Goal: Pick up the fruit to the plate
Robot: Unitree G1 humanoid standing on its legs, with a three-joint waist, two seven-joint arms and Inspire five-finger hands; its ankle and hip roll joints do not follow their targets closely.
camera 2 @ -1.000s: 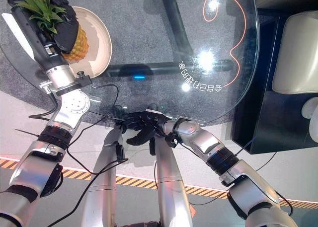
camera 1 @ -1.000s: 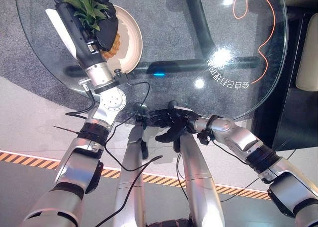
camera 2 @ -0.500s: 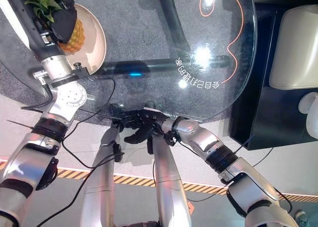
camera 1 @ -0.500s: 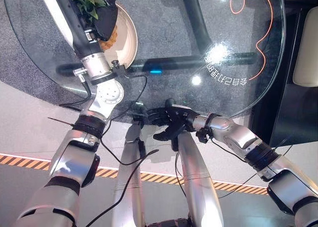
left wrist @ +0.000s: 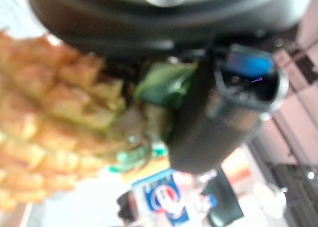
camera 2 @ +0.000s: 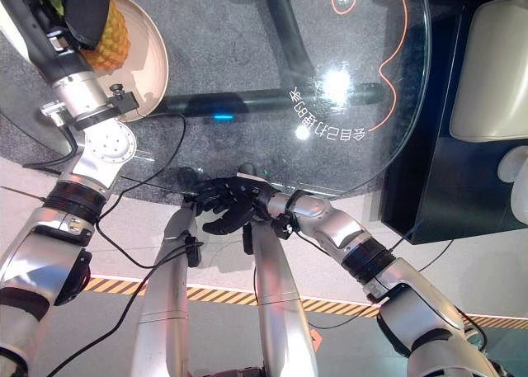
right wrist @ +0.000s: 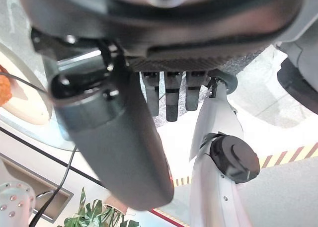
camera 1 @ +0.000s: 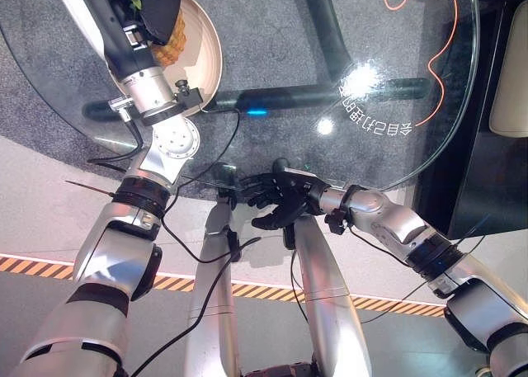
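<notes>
Pineapple held over the plate, upper left of the frame.
The pineapple is clasped by the left hand above the plate; the right hand is seen mid-frame, fingers relaxed.

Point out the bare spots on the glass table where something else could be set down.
The glass table is bare from the plate across to the orange cable by the far right rim. It is crowded at the plate, where the left hand holds the pineapple. The right hand hangs open below the near edge.

Round glass table over grey carpet; striped floor tape.
</notes>
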